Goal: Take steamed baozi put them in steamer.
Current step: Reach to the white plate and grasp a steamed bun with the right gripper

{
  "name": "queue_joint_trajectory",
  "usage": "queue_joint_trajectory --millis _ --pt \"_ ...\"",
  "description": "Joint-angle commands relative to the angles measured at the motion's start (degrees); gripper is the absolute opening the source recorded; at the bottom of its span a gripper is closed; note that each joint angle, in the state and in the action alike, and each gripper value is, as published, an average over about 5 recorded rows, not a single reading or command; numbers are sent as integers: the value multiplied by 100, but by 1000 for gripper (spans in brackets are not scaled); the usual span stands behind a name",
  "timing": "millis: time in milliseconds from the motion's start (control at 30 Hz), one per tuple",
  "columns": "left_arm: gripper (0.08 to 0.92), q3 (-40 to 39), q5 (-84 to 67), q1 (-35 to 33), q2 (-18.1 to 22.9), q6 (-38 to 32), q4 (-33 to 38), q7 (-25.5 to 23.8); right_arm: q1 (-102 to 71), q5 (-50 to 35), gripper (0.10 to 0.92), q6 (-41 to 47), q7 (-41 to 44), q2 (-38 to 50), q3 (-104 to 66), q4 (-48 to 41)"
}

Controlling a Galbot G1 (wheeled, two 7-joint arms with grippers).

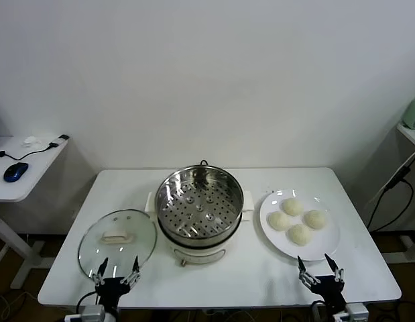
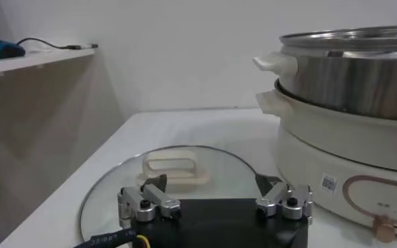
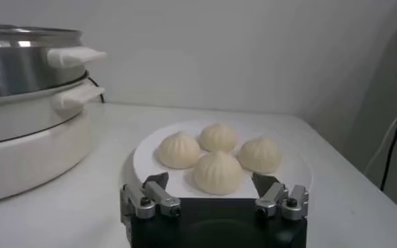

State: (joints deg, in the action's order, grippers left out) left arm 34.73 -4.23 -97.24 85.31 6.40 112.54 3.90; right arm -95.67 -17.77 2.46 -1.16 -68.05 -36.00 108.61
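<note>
Several cream-white steamed baozi [image 1: 299, 233] [image 3: 217, 171] lie close together on a flat white plate [image 1: 328, 249] [image 3: 147, 156] at the table's right. The steamer [image 1: 200, 204] [image 2: 350, 84] [image 3: 23, 74] stands mid-table, its perforated tray bare, shiny pot on a cream base. My right gripper [image 1: 320, 268] [image 3: 211, 183] hovers open at the table's front edge, just short of the plate and apart from the buns. My left gripper [image 1: 118, 267] [image 2: 211, 183] hangs open at the front left, over the near rim of the glass lid [image 1: 117, 242] [image 2: 185, 172], holding nothing.
The glass lid with its white handle lies flat left of the steamer. A side desk [image 1: 26, 176] with a blue mouse [image 1: 15, 172] and cable stands at far left. A dangling black cable [image 1: 393, 194] hangs beyond the table's right edge.
</note>
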Motion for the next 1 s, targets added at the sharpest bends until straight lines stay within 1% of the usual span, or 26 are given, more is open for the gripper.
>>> queue_joint_trajectory --millis 33,100,167,267,333,433,533,600,667,767,800,900,1000 --pt "823 -1 2 21 -20 36 6 2 808 -43 823 400 -67 238 -72 -75" --pt "823 -7 1 25 -36 40 6 4 1380 -230 823 636 -164 453 -55 -196" --pt "823 -12 -5 26 -55 55 19 5 2225 -454 823 980 -269 793 49 -494" --pt "823 -9 -54 16 -81 78 75 5 3576 -492 823 1321 -327 1347 523 -1212" --pt "823 -7 -120 10 -99 95 124 2 4498 -366 823 1512 -159 1735 1074 -1774" --pt "823 -9 -178 21 -116 116 167 -1 5756 -14 823 1647 735 2438 2241 -2609" --pt "823 -10 -178 48 -112 124 166 -3 6842 380 823 1451 2041 3137 3646 -3165" --pt "823 -10 -175 63 -100 129 156 -4 7581 602 823 1067 3108 3492 4665 -3489" --pt "823 -9 -173 71 -87 131 148 -5 8387 770 823 387 4233 3719 5678 -3832" --pt "823 -6 -172 71 -74 125 137 -8 9471 881 823 -462 5607 3840 6972 -4301" --pt "823 -3 -171 72 -70 120 131 -8 9813 919 823 -623 5965 3832 7383 -4459" --pt "823 4 -168 74 -60 103 101 -6 10809 1089 823 -1008 6795 3672 8640 -5013" --pt "823 3 -165 74 -49 83 56 -4 11585 1110 823 -1120 7302 3410 9568 -5452"
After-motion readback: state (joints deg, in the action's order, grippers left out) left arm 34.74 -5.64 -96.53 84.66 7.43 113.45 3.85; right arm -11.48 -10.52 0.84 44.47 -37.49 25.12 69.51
